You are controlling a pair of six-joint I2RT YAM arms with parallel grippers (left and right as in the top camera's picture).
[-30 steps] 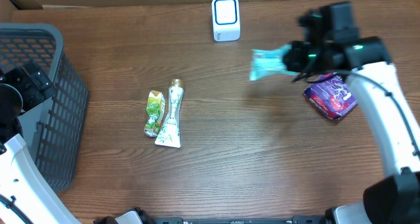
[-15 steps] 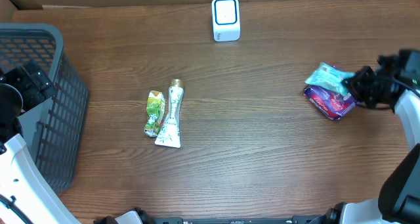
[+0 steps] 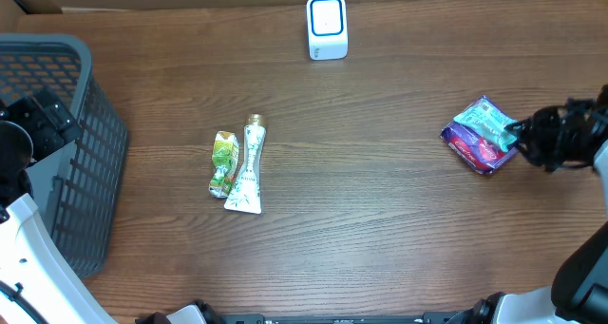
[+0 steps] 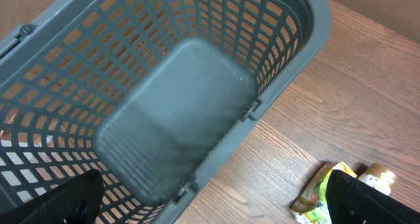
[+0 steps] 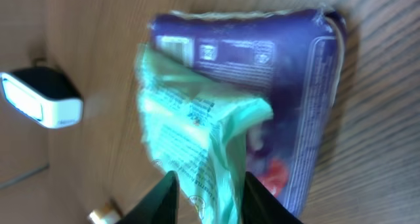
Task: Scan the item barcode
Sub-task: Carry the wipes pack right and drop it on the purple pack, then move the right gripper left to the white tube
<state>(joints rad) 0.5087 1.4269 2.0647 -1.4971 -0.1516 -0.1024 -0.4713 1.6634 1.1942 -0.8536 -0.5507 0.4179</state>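
Right gripper [image 3: 521,136] a little above the surface [image 3: 380,219], fingers [image 5: 161,201] flanking the teal packet [image 5: 197,132], which lies on the purple pack [image 3: 472,151] just ahead of it; pinched or released, cannot tell. Scanner [image 3: 327,27] sits well apart from this gripper, so the placement reads as set-aside, not presentation. Left gripper [image 4: 216,199] wide, empty, above the basket [image 4: 177,119].

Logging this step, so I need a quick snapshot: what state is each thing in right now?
basket: upright, empty.
left gripper: open, over the basket.
scanner: standing upright.
tube: lying flat.
pouch: lying flat, against the tube.
purple pack: lying flat.
teal packet: crumpled, on the purple pack.
right gripper: around the teal packet; grip unclear.
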